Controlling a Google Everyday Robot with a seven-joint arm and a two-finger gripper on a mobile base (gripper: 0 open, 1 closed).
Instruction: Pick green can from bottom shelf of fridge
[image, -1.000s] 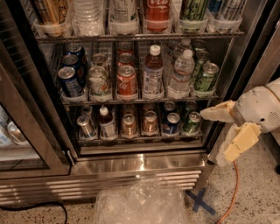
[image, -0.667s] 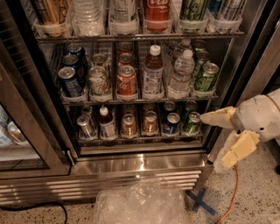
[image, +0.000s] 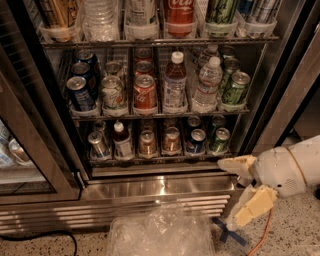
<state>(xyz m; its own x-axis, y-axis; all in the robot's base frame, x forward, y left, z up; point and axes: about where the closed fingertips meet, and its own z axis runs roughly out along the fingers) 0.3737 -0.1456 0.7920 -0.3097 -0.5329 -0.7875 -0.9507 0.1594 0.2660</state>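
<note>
Green can (image: 220, 140) is standing upright at the far right end of the bottom shelf (image: 107, 161), at the front of its lane. It has a silver top with the pull tab up and pale markings on the green side. Looks like another green one is tucked right behind it. It sits in one of the clear plastic lane trays (image: 150, 154) that front that dark wire rack. Just to its left is a blue can (image: 195, 142), then two coppery-brown cans, a small white-capped bottle (image: 121, 141) and a silvery can (image: 98, 145) at the far left.

The gripper (image: 226, 194) is outside the fridge (image: 261, 100), low and to the right of the green can, not touching it. Its two blocky cream fingers are spread wide with nothing between them. The upper one points left, just below the shelf's front lip, and the lower one angles down toward the floor. Behind them is a rounded white wrist housing (image: 287, 167).

The rack above holds a red cola can (image: 145, 93), dark blue cans (image: 80, 93), a brown bottle (image: 174, 82), a clear water bottle (image: 207, 84) and one more green can at its right end.

Under the bottom shelf there's a shiny steel sill (image: 150, 188) with ribbed slats below it. On the speckled floor (image: 290, 235) sit a crumpled clear plastic bag (image: 160, 233), a blue tape cross (image: 229, 233) and an orange cable (image: 261, 234).
</note>
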